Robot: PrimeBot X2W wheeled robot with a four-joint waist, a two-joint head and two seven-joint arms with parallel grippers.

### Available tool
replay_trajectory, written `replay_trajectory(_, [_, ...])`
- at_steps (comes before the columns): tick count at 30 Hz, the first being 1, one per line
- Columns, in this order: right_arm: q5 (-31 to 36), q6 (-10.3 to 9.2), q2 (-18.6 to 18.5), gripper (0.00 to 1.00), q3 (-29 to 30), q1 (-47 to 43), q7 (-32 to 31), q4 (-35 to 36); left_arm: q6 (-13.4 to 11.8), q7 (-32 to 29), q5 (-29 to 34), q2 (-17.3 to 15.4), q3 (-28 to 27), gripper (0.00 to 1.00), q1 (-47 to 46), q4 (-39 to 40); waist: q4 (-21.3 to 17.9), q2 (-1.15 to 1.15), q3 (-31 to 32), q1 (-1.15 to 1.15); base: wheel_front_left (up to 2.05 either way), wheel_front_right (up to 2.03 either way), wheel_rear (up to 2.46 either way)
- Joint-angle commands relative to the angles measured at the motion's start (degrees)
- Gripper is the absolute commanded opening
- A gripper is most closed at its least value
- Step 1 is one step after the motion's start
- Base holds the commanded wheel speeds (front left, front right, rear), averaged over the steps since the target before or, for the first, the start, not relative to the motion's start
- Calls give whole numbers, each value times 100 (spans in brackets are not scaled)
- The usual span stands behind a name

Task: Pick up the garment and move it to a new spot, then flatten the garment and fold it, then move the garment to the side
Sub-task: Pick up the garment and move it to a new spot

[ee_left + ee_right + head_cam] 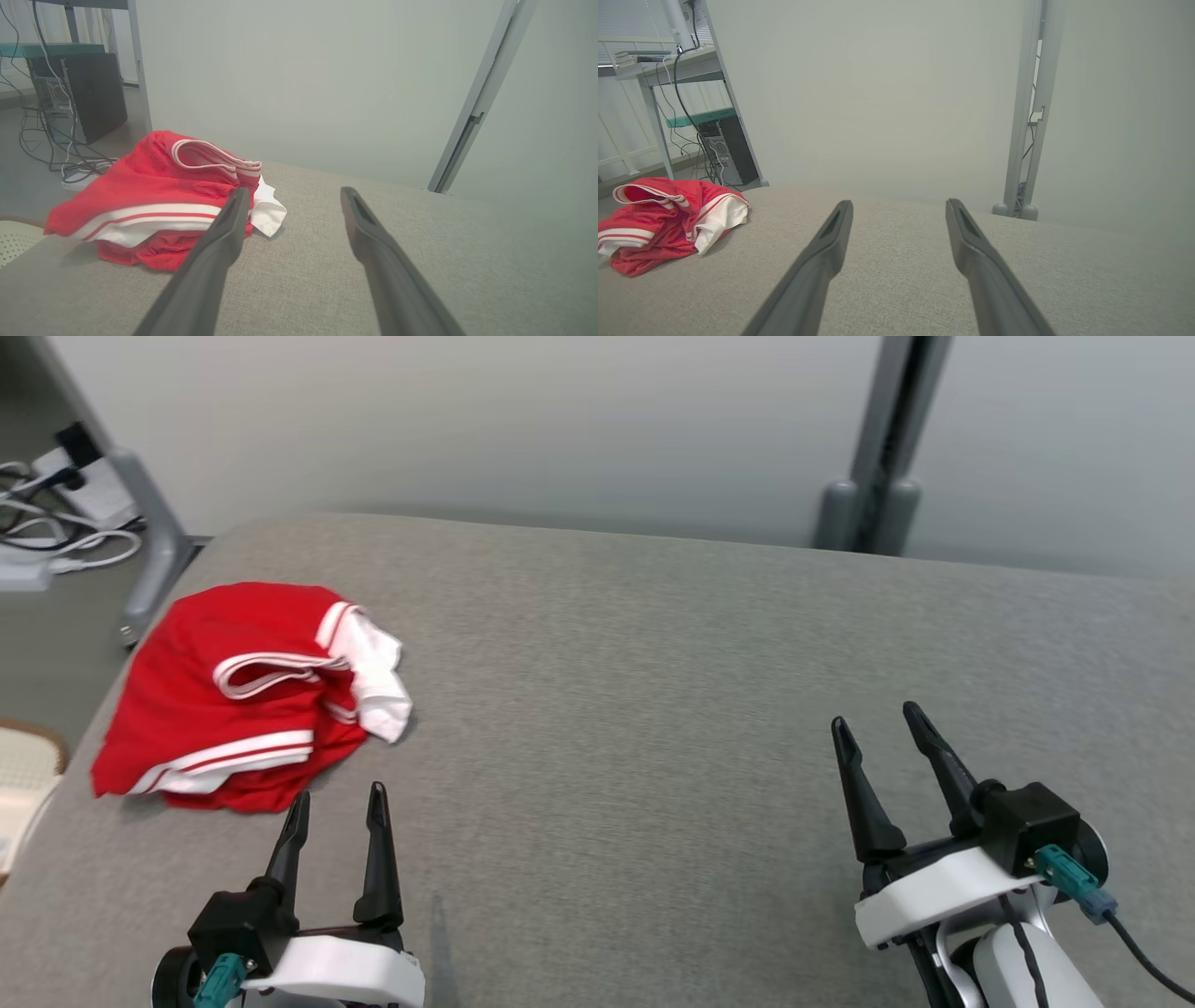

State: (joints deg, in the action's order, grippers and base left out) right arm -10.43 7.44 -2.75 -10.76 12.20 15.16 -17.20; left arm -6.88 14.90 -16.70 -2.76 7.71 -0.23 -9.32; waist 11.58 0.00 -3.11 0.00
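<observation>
A red garment (pixel 215 700) with white stripes and a white sleeve lies crumpled in a heap at the left end of the grey cloth-covered table (pixel 653 709). My left gripper (pixel 338 795) stands open just in front of the heap, fingertips close to its near hem, nothing between them. In the left wrist view the garment (pixel 154 196) sits just past the left finger of my left gripper (pixel 292 192). My right gripper (pixel 873 717) is open and empty over the bare right side of the table. The right wrist view has the garment (pixel 658 219) far to the left of my right gripper (pixel 899 204).
A pale partition wall stands behind the table, with a grey post (pixel 882 448) at the back right. Off the table's left edge are a desk leg (pixel 154 541), cables and a power strip (pixel 56 537) on the floor, and a perforated pale basket (pixel 19 784).
</observation>
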Motion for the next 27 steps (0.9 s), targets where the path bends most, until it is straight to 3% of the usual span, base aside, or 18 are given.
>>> replay_trajectory(1, [-23,8,-26,100,-40,-81,8,16,-9,23,21,-23,-43,100,53,41,385,0,81,0,0,0,0])
replay_trajectory(13, [-119,8,-29,100,-329,-197,8,-56,-24,22,-19,-19,-181,100,299,181,1356,0,262,0,0,0,0])
replay_trajectory(27, [-193,6,-32,100,-397,-229,8,-103,-9,22,3,-20,-244,100,410,175,1511,0,350,0,0,0,0])
